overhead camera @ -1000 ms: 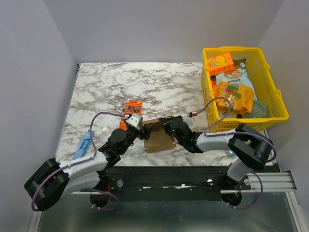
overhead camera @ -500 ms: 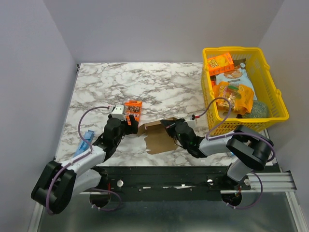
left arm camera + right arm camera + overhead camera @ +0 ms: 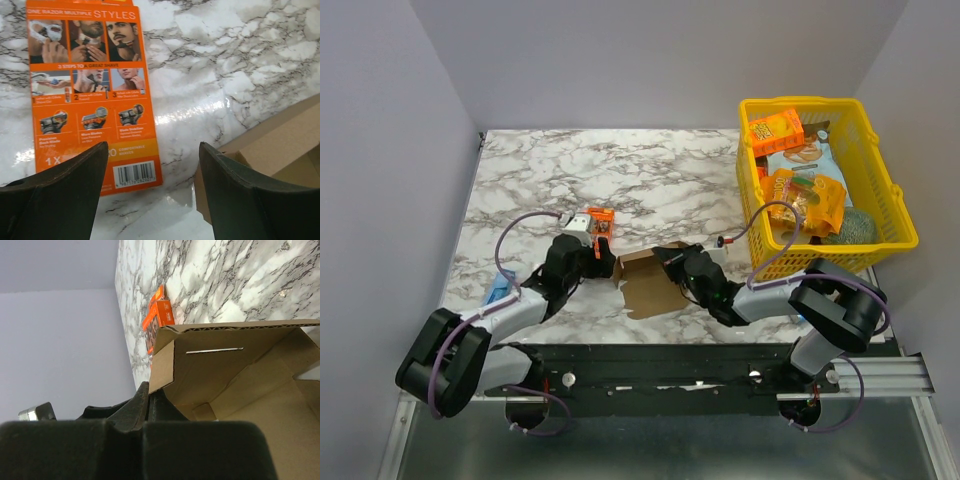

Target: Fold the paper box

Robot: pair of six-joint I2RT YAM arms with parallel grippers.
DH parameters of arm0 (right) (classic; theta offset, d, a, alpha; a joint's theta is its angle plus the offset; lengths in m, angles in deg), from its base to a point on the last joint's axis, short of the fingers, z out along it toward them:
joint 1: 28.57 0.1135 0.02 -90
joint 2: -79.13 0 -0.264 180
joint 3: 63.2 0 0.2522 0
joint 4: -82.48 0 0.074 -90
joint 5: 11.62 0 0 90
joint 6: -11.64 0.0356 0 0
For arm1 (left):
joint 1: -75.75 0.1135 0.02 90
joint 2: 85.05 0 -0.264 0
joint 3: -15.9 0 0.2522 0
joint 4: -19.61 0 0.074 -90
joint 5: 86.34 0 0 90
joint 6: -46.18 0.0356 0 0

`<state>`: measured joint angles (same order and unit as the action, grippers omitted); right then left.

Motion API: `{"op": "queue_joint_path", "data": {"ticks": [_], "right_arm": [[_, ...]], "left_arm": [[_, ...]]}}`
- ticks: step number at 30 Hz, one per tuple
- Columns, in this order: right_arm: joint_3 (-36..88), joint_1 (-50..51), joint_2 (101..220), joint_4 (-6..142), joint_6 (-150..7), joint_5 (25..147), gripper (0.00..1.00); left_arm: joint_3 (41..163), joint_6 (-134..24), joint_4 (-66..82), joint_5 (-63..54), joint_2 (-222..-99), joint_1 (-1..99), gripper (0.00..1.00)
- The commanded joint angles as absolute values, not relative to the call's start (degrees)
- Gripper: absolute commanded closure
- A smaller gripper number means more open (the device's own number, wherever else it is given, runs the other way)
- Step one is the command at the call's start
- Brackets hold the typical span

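the box (image 3: 645, 283) lies open near the table's (image 3: 670, 180) front edge. the right gripper (image 3: 667, 258) seems clamped on its side wall, though the pinch is half hidden. the left gripper (image 3: 152, 146) hangs spread wide over the razor pack (image 3: 90, 75), beside the box's corner.

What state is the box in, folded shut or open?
Open. The right wrist view looks into the box, its inside bare, one slotted flap not folded in, its edge pinched by the right gripper.
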<state>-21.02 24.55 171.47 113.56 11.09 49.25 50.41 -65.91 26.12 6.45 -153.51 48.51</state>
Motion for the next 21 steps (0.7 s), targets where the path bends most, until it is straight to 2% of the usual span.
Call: {"op": "queue_joint_path", "data": {"ticks": [1,12,21], "right_arm": [[-22.3,23.5,171.0,111.5,11.3,45.5,1.00],[-21.9,23.5,171.0,111.1,11.6,45.9,0.99],[-22.0,23.5,171.2,111.3,11.9,46.4,1.00]], "left_arm": [[50.7,-65.4,25.1,1.3,-153.2,45.6,0.19],[50.8,-68.3,22.1,6.8,-152.3,40.4,0.23],[43.6,-69.1,33.2,5.2,-147.9,39.4,0.23]]}}
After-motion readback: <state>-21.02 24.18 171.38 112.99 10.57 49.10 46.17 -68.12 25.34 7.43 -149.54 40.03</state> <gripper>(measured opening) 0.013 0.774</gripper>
